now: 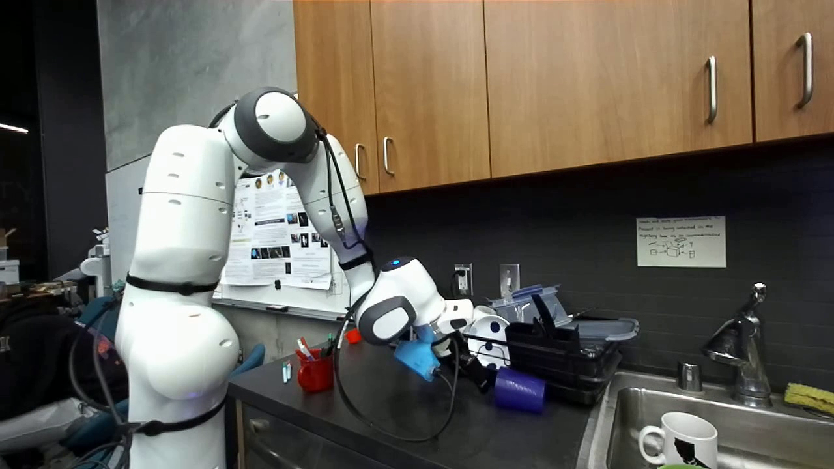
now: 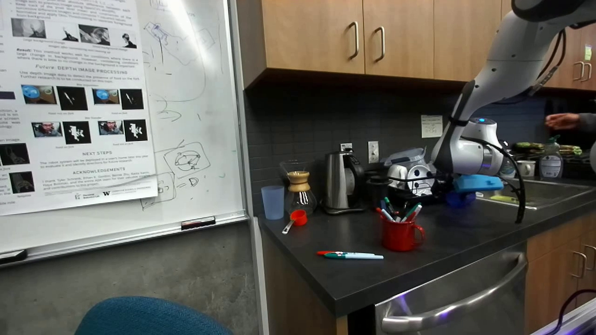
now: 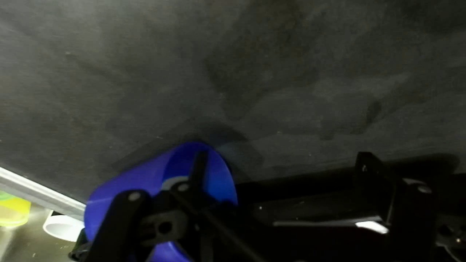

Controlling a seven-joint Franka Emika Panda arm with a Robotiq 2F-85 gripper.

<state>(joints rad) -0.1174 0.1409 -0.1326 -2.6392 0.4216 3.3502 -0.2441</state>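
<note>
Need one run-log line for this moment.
hand: open | nearest: purple cup, lying on its side on the counter | contact with cup: cannot tell | beside cup: black dish rack | in sink: white mug

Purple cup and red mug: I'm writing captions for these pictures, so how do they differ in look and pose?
Pose: the purple cup lies on its side, while the red mug stands upright, holding pens. Look: the mug has a handle; the cup shows none. Place: the cup is right by the open gripper, the mug well apart from it. Both are on the dark counter.
</note>
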